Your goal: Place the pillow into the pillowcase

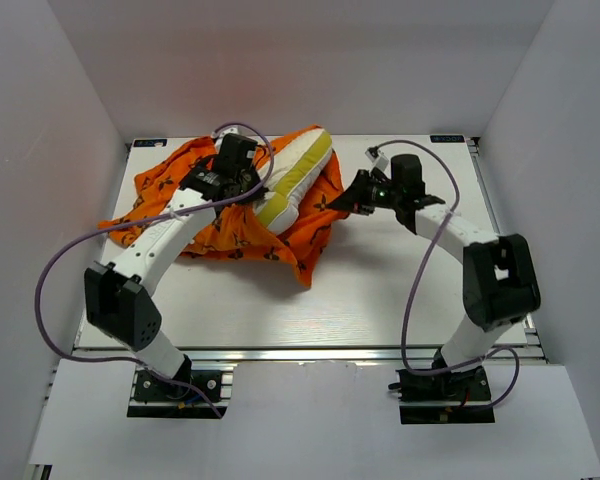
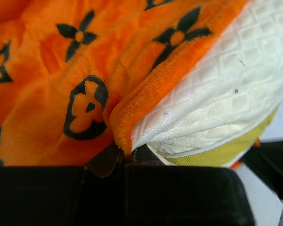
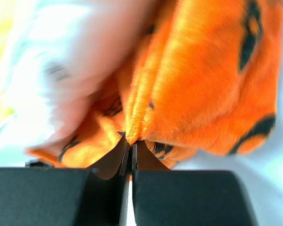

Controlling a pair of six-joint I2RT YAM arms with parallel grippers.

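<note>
— So, what's the count on the white surface (image 1: 380, 295)?

— One white quilted pillow with a yellow-green side panel (image 1: 296, 172), one orange plush pillowcase printed with black flowers and rings (image 1: 165, 190), and two arms.

— Where does the pillow lie?

— Slantwise on top of the pillowcase, toward the far middle of the surface. It is mostly bare, though the left wrist view shows an orange hem lapped over its quilted face.

— And the jaws?

— The left gripper (image 2: 125, 157) has its jaws clamped on that hem, right against the pillow's edge. The right gripper (image 3: 130, 149) has its jaws pressed together on a fold of the pillowcase at the cloth's right side.

— Any writing?

— Two small blue labels (image 1: 150, 143) sit at the surface's far corners, too small to read.
</note>
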